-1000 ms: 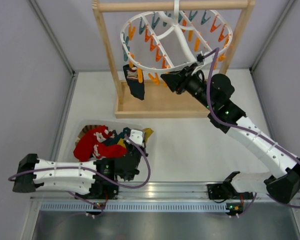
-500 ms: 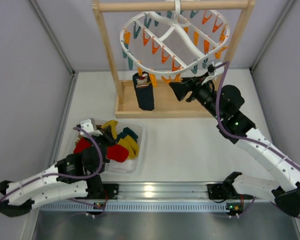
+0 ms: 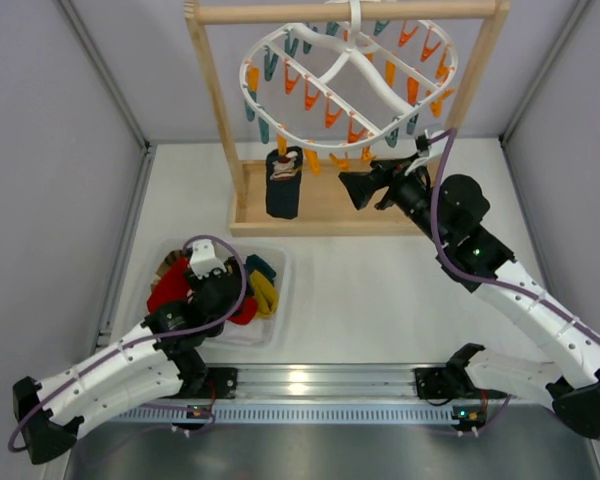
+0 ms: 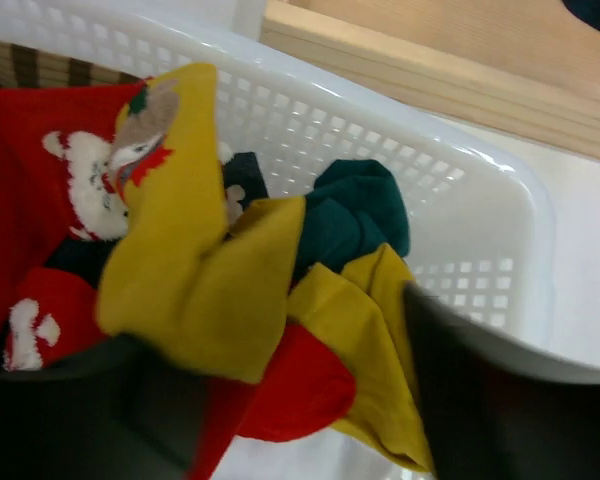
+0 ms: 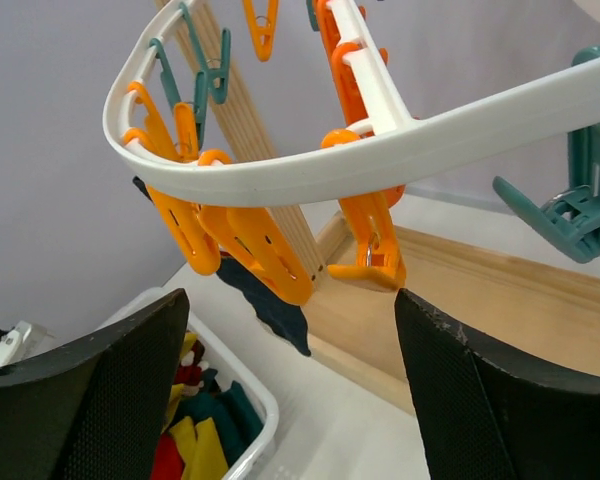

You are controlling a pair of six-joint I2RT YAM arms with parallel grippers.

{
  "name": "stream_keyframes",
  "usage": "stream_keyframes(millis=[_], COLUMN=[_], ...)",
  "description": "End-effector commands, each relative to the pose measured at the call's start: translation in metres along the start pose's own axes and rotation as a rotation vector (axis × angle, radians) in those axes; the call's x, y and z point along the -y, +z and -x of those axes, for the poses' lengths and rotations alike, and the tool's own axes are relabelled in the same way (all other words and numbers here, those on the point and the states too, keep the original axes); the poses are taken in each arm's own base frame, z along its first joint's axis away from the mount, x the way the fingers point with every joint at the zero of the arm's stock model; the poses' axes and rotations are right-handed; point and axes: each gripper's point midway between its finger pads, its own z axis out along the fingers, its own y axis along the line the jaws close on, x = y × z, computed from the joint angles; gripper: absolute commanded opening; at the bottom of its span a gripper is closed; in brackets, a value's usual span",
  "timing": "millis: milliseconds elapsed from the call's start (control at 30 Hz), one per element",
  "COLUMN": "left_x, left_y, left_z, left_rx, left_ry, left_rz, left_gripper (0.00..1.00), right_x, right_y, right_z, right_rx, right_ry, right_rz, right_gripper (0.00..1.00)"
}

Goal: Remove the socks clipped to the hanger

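Note:
The white oval hanger [image 3: 352,75] hangs from the wooden rack with orange and teal clips. One navy sock [image 3: 283,185] stays clipped at its near left rim; the right wrist view shows this sock [image 5: 270,300] behind orange clips under the hanger ring [image 5: 280,175]. My right gripper [image 3: 365,188] is open just below the ring's near edge, right of the sock, with nothing between its fingers [image 5: 90,400]. My left gripper [image 3: 215,285] is open over the basket. Below it lie loose yellow [image 4: 190,250], red [image 4: 300,390] and teal [image 4: 355,215] socks.
The white mesh basket [image 3: 276,300] sits at the near left of the table; its rim [image 4: 480,160] shows in the left wrist view. The rack's wooden base [image 3: 325,215] and two posts [image 3: 220,110] stand behind it. Grey walls close in both sides.
My left gripper went from shut to open over the basket, and its arm swung. My right gripper opened wider and drew back from the ring. The hanger and navy sock swung right.

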Motion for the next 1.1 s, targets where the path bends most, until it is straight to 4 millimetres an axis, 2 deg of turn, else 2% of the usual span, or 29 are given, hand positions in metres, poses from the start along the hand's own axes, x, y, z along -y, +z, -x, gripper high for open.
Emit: stream_keyframes(millis=[0, 100, 133, 200, 233, 267, 300, 333, 500, 600, 700, 733, 867, 900, 967, 1000, 1033, 1067], left_x=[0.017, 0.034, 0.044, 0.051, 0.055, 0.059, 0.058, 0.061, 0.053, 0.05, 0.055, 0.06, 0.081, 0.1, 0.122, 0.136, 0.147, 0.153], left_y=[-0.01, -0.023, -0.03, -0.04, -0.048, -0.054, -0.058, -0.066, -0.079, -0.087, -0.099, -0.108, -0.115, -0.113, -0.108, -0.105, -0.09, -0.081], left_z=[-0.004, -0.004, -0.006, -0.006, 0.003, 0.002, 0.002, 0.011, 0.019, 0.032, 0.059, 0.079, 0.126, 0.14, 0.15, 0.164, 0.16, 0.174], left_rx=[-0.057, -0.108, -0.142, -0.171, -0.169, -0.191, -0.205, -0.199, -0.208, -0.183, -0.125, -0.089, 0.066, 0.112, 0.18, 0.243, 0.243, 0.322], left_ry=[-0.059, -0.03, -0.027, -0.01, -0.024, -0.026, -0.02, -0.032, -0.087, -0.115, -0.129, -0.145, -0.028, -0.017, 0.069, 0.056, 0.094, 0.125], left_rz=[-0.11, -0.225, -0.287, -0.347, -0.379, -0.411, -0.419, -0.446, -0.44, -0.447, -0.487, -0.513, -0.575, -0.614, -0.662, -0.679, -0.646, -0.615], left_gripper=[0.86, 0.99, 0.99, 0.99, 0.99, 0.99, 0.99, 0.99, 0.99, 0.99, 0.99, 0.99, 0.99, 0.99, 0.99, 0.99, 0.99, 0.99], right_x=[0.008, 0.011, 0.011, 0.014, 0.015, 0.017, 0.017, 0.018, 0.018, 0.019, 0.016, 0.015, 0.014, 0.013, 0.013, 0.011, 0.01, 0.01], right_y=[-0.009, -0.013, -0.016, -0.019, -0.022, -0.023, -0.025, -0.026, -0.031, -0.034, -0.033, -0.033, -0.036, -0.037, -0.042, -0.045, -0.051, -0.054], right_z=[0.01, 0.008, 0.01, 0.008, 0.009, 0.01, 0.011, 0.011, 0.021, 0.019, 0.018, 0.018, 0.017, 0.016, 0.013, 0.013, 0.014, 0.012], right_rx=[0.022, 0.015, 0.018, 0.019, 0.021, 0.024, 0.026, 0.024, 0.049, 0.034, 0.031, 0.03, 0.029, 0.029, 0.028, 0.028, 0.033, 0.027], right_ry=[-0.03, -0.037, -0.038, -0.041, -0.045, -0.045, -0.049, -0.051, -0.061, -0.059, -0.047, -0.044, -0.027, -0.021, -0.013, -0.007, -0.007, -0.007], right_rz=[-0.038, -0.052, -0.054, -0.065, -0.069, -0.077, -0.08, -0.084, -0.088, -0.091, -0.079, -0.076, -0.066, -0.063, -0.057, -0.05, -0.046, -0.043], right_gripper=[0.84, 0.86, 0.86, 0.86, 0.87, 0.87, 0.88, 0.88, 0.89, 0.89, 0.9, 0.9, 0.94, 0.94, 0.95, 0.95, 0.96, 0.96])
